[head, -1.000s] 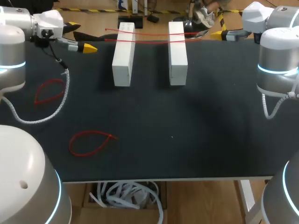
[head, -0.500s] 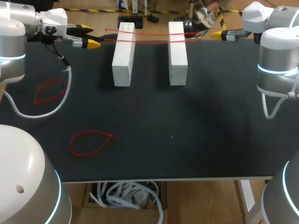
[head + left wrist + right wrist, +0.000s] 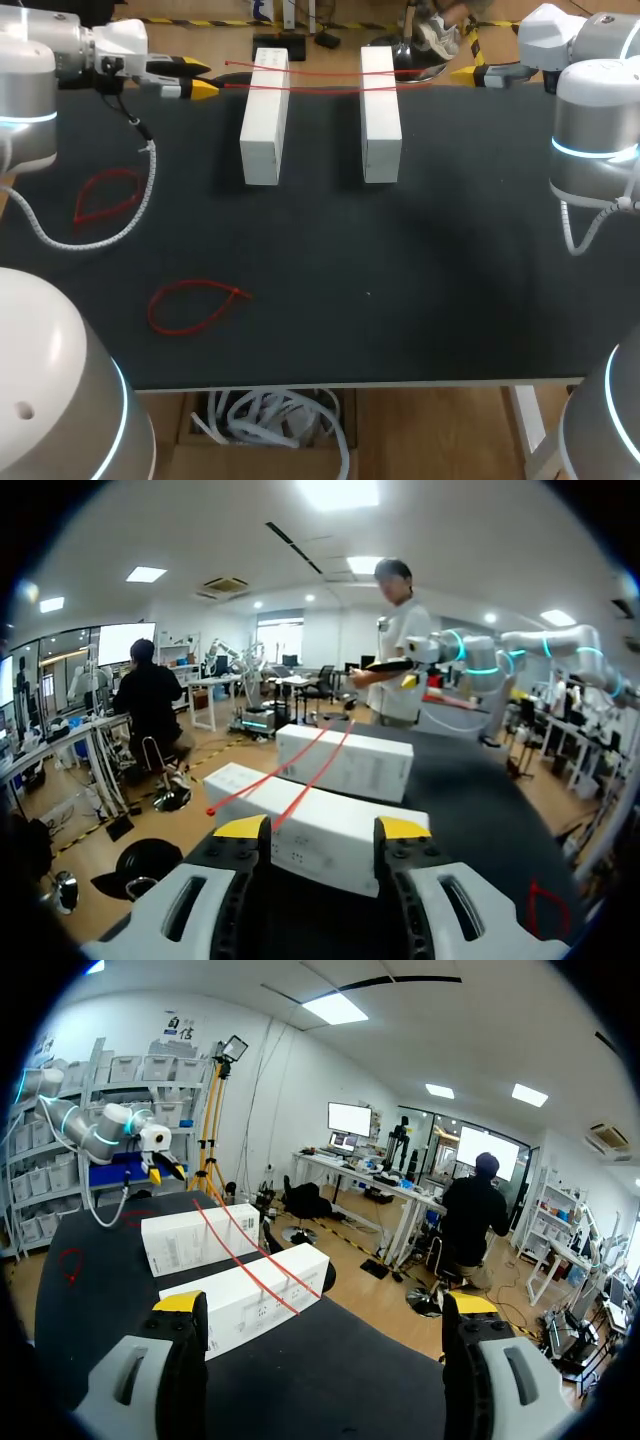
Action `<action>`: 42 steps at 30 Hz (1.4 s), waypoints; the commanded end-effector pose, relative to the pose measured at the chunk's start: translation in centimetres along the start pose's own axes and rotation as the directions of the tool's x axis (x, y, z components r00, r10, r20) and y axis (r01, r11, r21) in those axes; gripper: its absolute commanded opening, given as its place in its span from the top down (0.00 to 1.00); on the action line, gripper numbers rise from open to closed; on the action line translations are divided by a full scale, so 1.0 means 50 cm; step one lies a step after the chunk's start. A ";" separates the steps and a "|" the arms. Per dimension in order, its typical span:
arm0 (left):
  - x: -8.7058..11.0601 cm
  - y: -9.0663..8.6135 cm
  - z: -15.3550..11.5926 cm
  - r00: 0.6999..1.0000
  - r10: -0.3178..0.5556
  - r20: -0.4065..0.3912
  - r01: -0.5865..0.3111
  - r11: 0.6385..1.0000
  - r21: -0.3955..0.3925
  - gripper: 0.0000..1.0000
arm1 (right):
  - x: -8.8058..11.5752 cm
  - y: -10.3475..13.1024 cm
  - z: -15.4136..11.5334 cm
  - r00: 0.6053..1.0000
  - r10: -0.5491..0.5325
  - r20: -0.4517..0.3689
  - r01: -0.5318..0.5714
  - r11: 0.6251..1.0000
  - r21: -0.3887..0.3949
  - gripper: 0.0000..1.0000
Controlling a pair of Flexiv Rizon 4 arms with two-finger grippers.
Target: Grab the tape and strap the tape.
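Note:
Two red straps (image 3: 320,88) lie side by side across two white boxes, the left box (image 3: 263,115) and the right box (image 3: 380,112), at the back of the black table. My left gripper (image 3: 203,79) sits just left of the straps' ends. In the left wrist view its fingers (image 3: 322,827) are partly closed with a gap; the straps (image 3: 309,780) run ahead over the near box (image 3: 330,845), touched by neither finger. My right gripper (image 3: 468,72) stands wide open at the straps' other end. In its own view the gripper (image 3: 325,1303) is empty, with the straps (image 3: 245,1258) ahead.
Two looped red straps lie on the left half of the table, one (image 3: 110,174) near the left edge and one (image 3: 192,283) closer to the front. The left arm's white cable (image 3: 140,205) hangs over the table beside the first loop.
My left gripper has moved back and right, up to the straps' ends beside the left box, and its fingers have drawn closer together. The right arm has stayed still.

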State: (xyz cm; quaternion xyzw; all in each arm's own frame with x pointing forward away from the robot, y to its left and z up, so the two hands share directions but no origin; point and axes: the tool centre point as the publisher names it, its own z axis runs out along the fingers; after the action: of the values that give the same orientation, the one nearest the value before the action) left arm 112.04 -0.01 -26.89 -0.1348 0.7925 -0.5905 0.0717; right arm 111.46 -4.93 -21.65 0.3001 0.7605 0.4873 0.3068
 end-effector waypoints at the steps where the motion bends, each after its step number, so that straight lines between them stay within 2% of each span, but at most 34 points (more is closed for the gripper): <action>1: -0.023 0.012 0.013 0.999 -0.001 -0.049 0.002 1.000 0.013 0.58 | 0.000 0.000 -0.001 1.000 0.000 0.000 0.000 1.000 0.000 0.00; 22: -0.073 0.037 0.064 0.990 -0.002 -0.143 0.010 0.999 0.054 0.60 | 0.000 0.000 -0.001 1.000 0.000 0.000 0.000 1.000 0.000 0.00; 27: -0.079 0.044 0.073 0.987 -0.008 -0.160 0.018 0.998 0.062 0.64 | 0.000 0.000 -0.001 1.000 0.000 0.000 0.000 1.000 0.000 0.00; 31: -0.081 0.051 0.080 0.985 -0.014 -0.173 0.026 0.997 0.067 0.60 | 0.000 0.000 -0.001 1.000 0.000 0.000 0.000 1.000 0.000 0.00; 42: -0.077 0.069 0.089 0.979 -0.044 -0.198 0.059 0.996 0.072 0.60 | 0.000 0.000 -0.001 1.000 0.000 0.000 0.000 1.000 0.000 0.00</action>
State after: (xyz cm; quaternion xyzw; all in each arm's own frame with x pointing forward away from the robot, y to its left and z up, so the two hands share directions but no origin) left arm 115.93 -2.06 -31.16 -0.1078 0.7706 -0.6281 0.0024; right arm 111.46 -4.93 -21.65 0.3000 0.7605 0.4874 0.3068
